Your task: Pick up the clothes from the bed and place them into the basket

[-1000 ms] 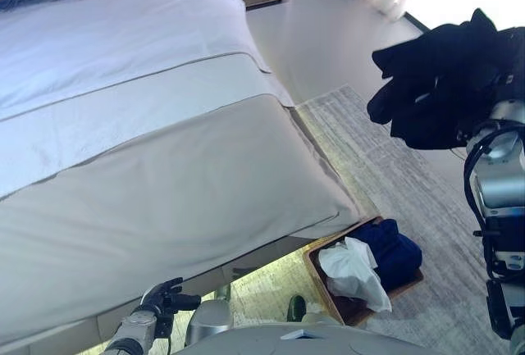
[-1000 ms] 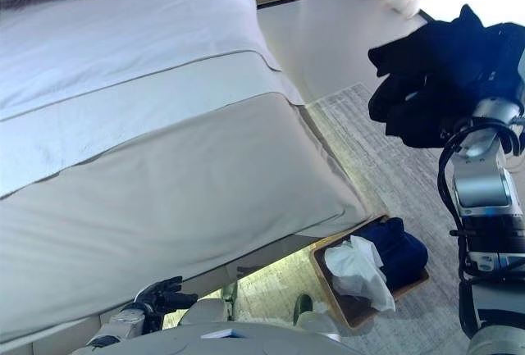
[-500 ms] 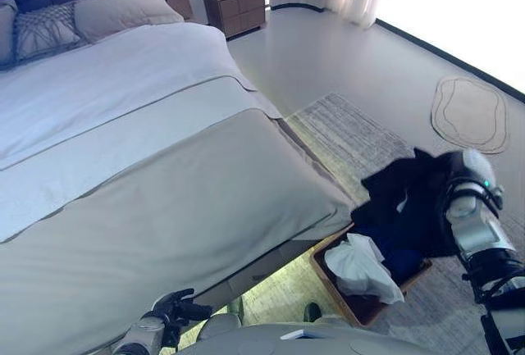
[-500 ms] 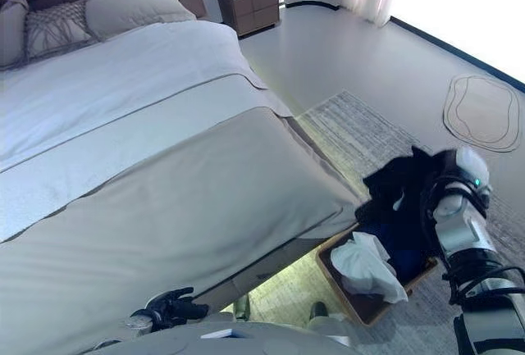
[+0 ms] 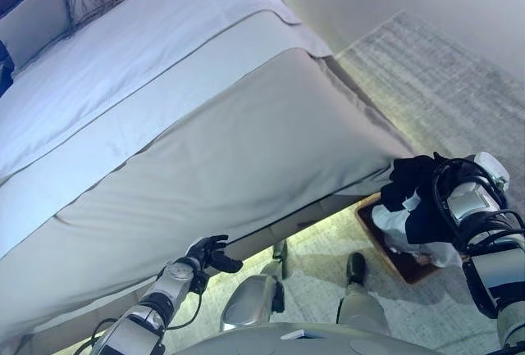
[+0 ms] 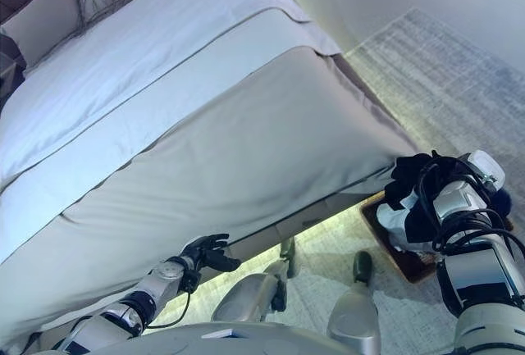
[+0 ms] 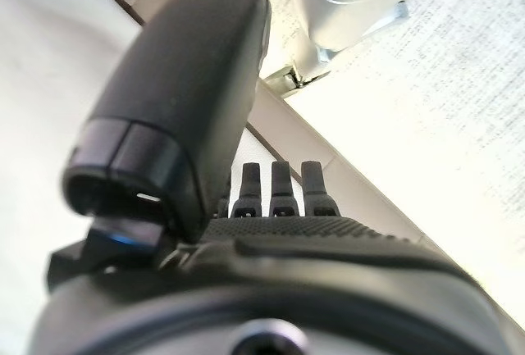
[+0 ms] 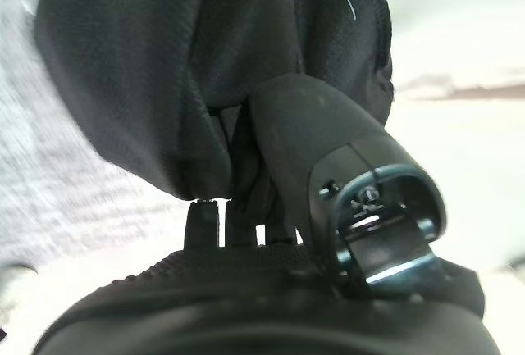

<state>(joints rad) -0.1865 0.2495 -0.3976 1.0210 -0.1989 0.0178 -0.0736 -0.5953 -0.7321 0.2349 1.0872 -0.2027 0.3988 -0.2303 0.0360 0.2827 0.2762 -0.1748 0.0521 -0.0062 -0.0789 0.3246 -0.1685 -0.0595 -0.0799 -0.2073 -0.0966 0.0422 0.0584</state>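
Black garment sits gripped in my right hand, over the basket at lower right. Not released yet. My left hand is idle, fingers relaxed; the bed looks clear.

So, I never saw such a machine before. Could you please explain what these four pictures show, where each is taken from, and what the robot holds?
This is a walking robot with two arms, each ending in a dark robot hand. Two pictures come from cameras on its head, looking down. They show almost the same scene: a bed with white and beige covers and pillows at its far end, and a rug on the floor. At the foot of the bed stands a brown basket with a white cloth in it.

The other two pictures come from cameras on the wrists, very close to each hand. The right robot hand has its fingers closed on black clothes, held just over the basket. The left robot hand holds nothing; it is low, beside the bed's edge, with its fingers relaxed.
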